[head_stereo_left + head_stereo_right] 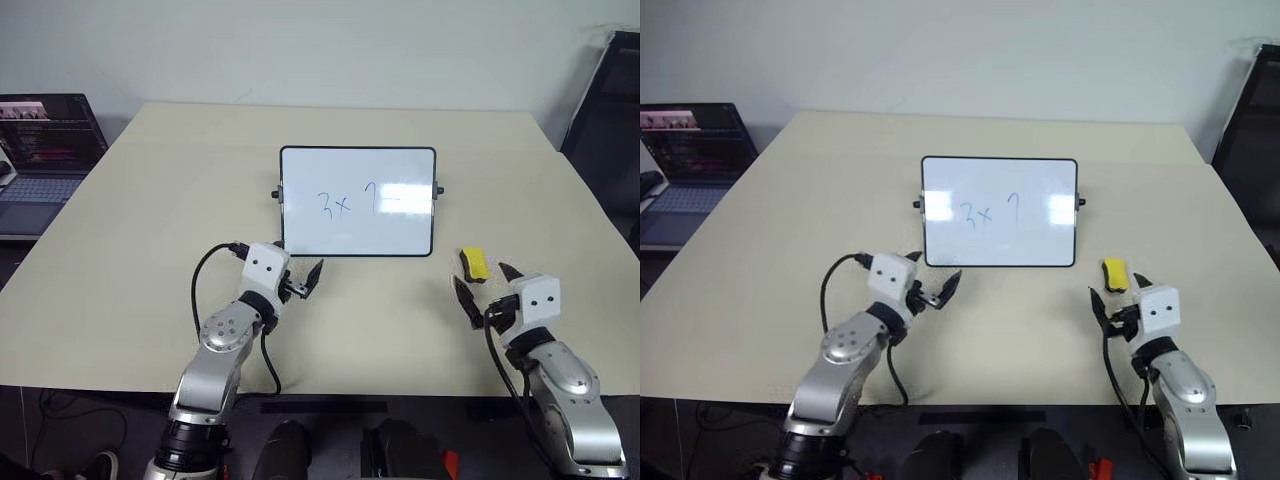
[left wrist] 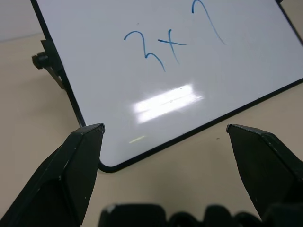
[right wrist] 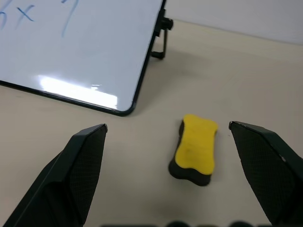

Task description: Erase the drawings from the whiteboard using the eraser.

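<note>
The whiteboard [image 1: 357, 232] stands tilted on its small stand in the middle of the table. The drawings [image 1: 358, 200], thin blue strokes like "3x 7-", sit at its centre and show large in the left wrist view [image 2: 161, 45]. The eraser [image 1: 473, 264], a small yellow block with a dark underside, lies flat on the table just right of the board's near right corner. My left gripper [image 1: 302, 272] hovers open just before the board's near left corner, apart from it. My right gripper [image 1: 487, 283] is open just short of the eraser [image 3: 195, 146], with nothing between its fingers.
An open laptop [image 1: 40, 150] sits off the table's far left corner. A dark chair-like frame [image 1: 610, 120] stands past the right edge. A black cable [image 1: 200, 280] loops beside my left arm. Bare beige table [image 1: 150, 200] surrounds the board.
</note>
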Available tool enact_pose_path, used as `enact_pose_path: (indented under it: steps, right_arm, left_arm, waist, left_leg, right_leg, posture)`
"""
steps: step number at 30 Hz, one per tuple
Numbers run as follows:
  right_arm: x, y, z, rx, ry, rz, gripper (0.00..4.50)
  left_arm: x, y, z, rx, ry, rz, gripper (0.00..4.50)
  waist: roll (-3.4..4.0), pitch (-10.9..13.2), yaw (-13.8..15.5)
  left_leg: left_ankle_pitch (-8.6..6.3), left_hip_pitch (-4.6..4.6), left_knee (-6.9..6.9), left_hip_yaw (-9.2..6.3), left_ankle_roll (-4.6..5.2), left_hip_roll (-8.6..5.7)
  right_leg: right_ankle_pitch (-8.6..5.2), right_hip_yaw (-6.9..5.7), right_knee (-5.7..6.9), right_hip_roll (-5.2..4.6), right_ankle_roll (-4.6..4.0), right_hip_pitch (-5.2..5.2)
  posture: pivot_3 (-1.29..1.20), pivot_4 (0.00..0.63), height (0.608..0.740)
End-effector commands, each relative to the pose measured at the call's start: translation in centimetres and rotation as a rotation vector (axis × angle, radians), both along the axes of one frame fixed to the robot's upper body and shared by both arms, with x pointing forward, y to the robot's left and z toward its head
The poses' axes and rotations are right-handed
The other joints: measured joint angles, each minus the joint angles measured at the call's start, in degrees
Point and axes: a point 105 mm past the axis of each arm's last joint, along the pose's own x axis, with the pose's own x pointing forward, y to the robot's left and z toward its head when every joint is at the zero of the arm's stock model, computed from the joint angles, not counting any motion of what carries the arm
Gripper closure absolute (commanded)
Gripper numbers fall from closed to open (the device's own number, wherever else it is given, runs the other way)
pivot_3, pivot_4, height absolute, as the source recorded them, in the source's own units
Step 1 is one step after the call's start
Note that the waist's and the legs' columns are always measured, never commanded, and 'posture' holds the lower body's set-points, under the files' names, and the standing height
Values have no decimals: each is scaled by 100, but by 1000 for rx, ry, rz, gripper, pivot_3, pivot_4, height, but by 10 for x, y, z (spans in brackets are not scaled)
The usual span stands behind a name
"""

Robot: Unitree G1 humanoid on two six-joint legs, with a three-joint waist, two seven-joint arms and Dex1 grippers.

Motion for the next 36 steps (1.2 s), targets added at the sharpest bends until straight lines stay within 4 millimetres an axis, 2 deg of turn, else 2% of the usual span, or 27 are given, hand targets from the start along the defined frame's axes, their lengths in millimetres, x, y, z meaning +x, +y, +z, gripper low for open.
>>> enact_pose_path:
  steps: [1,3,6,11,15,17,21,24,28,33,36]
  right_arm:
    - [0,4,8,-12,-9,19,17]
    - [-3,7,0,-8,39,39,17]
    - [-7,15,10,-8,32,69,17]
    - [-12,14,19,-33,29,34,17]
    - [-12,15,31,-38,0,16,17]
    - [-9,9,37,-20,-15,-34,17]
    - [-6,5,42,9,-30,-107,17]
    - [-2,-3,54,51,-12,-112,17]
    - [8,-6,56,118,47,-144,17]
    - [26,2,50,172,132,-167,17]
    - [35,12,51,196,139,-176,17]
  left_arm:
    - [-4,-9,5,-12,-33,-9,0]
    - [-5,-9,0,-11,-24,3,0]
    - [-5,-11,3,-37,-14,6,0]
    - [-11,-15,9,-21,-39,-90,0]
    - [-11,-20,29,17,-82,-206,0]
    - [-12,-25,39,23,-87,-295,0]
    - [-12,-26,50,59,-94,-423,0]
    - [-8,-45,76,77,-142,-621,0]
    - [-7,-54,92,98,-140,-780,0]
    - [-17,-50,87,177,-55,-952,0]
    - [-17,-39,83,214,-26,-983,0]
  waist:
    - [0,0,2]
    - [0,0,5]
    - [1,0,-1]
    - [1,0,2]
    - [0,0,8]
    - [0,0,8]
    - [1,0,-2]
    - [3,5,8]
    - [3,4,9]
    - [6,5,-79]
    - [6,5,-91]
  left_leg:
    - [0,0,0,0,0,1]
    - [0,2,0,1,0,0]
    - [0,2,0,0,0,0]
    - [0,4,1,0,0,0]
    - [0,4,1,0,0,0]
    - [0,4,1,1,0,-1]
    - [0,7,0,2,0,-1]
    - [0,3,0,3,0,-1]
    - [0,4,7,8,1,-4]
    - [0,3,-16,11,2,0]
    - [0,2,-28,10,2,-1]
  right_leg:
    - [0,-1,0,0,1,0]
    - [-1,-2,0,0,1,3]
    - [-1,0,0,0,1,3]
    - [-14,-1,0,1,25,5]
    - [-15,-2,0,1,25,5]
    - [-15,-2,0,1,26,6]
    - [-15,0,-1,1,26,6]
    - [-16,-6,1,4,24,4]
    - [-15,-17,-5,5,27,13]
    - [-1,-9,0,9,-2,-10]
    - [-3,-5,1,10,-7,-16]
  posture:
    - [0,150,740]
    - [0,150,740]
    - [0,150,740]
    - [0,150,740]
    - [0,150,740]
    - [0,150,740]
    - [0,150,740]
    - [0,150,740]
    - [0,150,740]
    - [0,150,740]
    - [0,150,740]
